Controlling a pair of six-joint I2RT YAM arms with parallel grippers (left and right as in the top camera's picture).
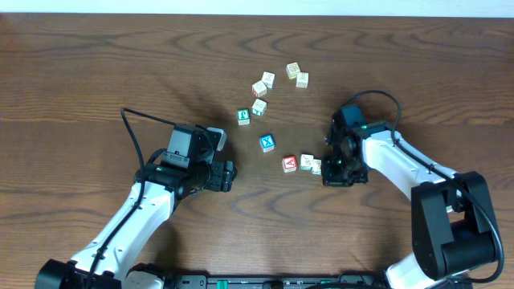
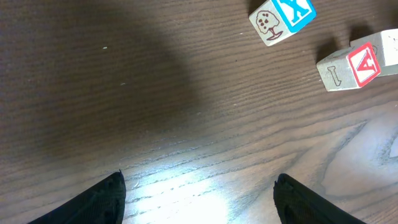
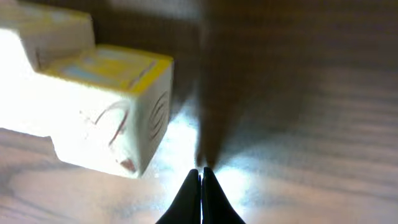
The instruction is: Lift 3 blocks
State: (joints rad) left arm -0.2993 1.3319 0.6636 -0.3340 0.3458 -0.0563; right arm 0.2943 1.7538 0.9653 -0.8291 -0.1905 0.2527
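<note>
1. The right gripper (image 3: pixel 200 179) points down at the wooden table (image 1: pixel 96 72) with its jaws pressed together on nothing. Only its wrist camera shows a pale block (image 3: pixel 112 112) just left of the tips and apart from them, a yellow-edged face up, with a second pale block (image 3: pixel 37 37) close behind
2. Only the overhead view sets that pair in a short row with the red "A" block (image 1: pixel 290 164). All three rest on the table just left of the right gripper
3. The left gripper (image 2: pixel 199 193) hangs over bare wood, jaws spread wide and empty. Its wrist camera catches side faces unseen from above: a tree drawing on the blue "X" cube (image 2: pixel 283 18) and a dark mark on the red "A" block
4. Overhead alone shows the green-faced cube (image 1: pixel 243 116) and five more pale cubes (image 1: pixel 268 79) scattered farther back
5. The right arm (image 1: pixel 401 156) comes in from the near right corner, its wrist beside the row; the left arm (image 1: pixel 136 213) stretches from the near left, gripper aimed right, well apart from the blue "X" cube
</note>
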